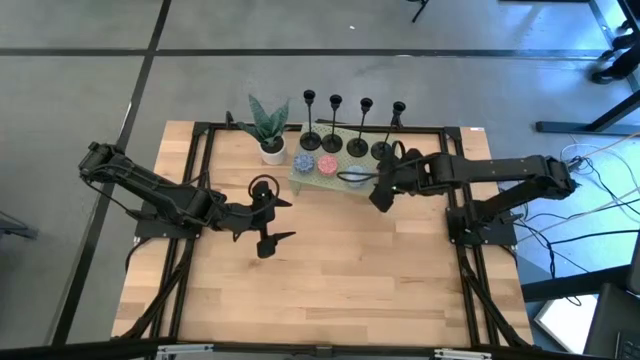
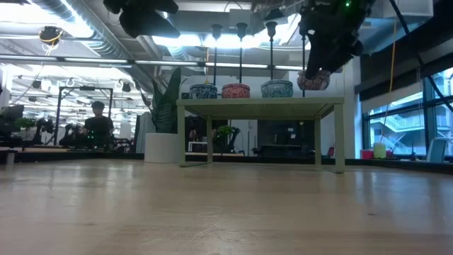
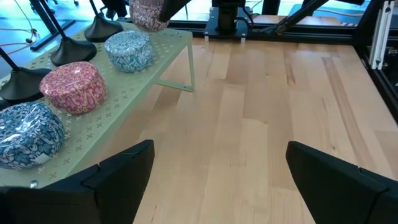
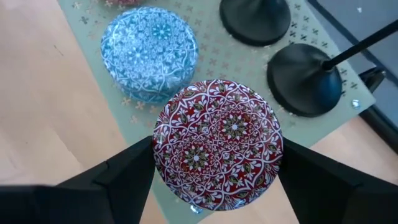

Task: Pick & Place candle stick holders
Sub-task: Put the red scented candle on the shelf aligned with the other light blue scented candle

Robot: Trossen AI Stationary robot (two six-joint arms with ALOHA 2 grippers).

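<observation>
Four black candle stick holders (image 1: 335, 125) stand in a row along the back of a pale green stand (image 1: 345, 187) on the desk (image 1: 330, 290). The right gripper (image 4: 217, 163) clasps a red patterned tin (image 4: 217, 142) above the stand's end. The left gripper (image 1: 268, 220) hovers wide open and empty over the desk.

4 black candle stick holders (image 1: 335, 125) stand upright in a row along the far edge of the pale green shelf (image 1: 345, 178), each with a round flat base, a thin stem and a tiny cup on top. They sit just behind the patterned tins (image 1: 327, 164).
</observation>
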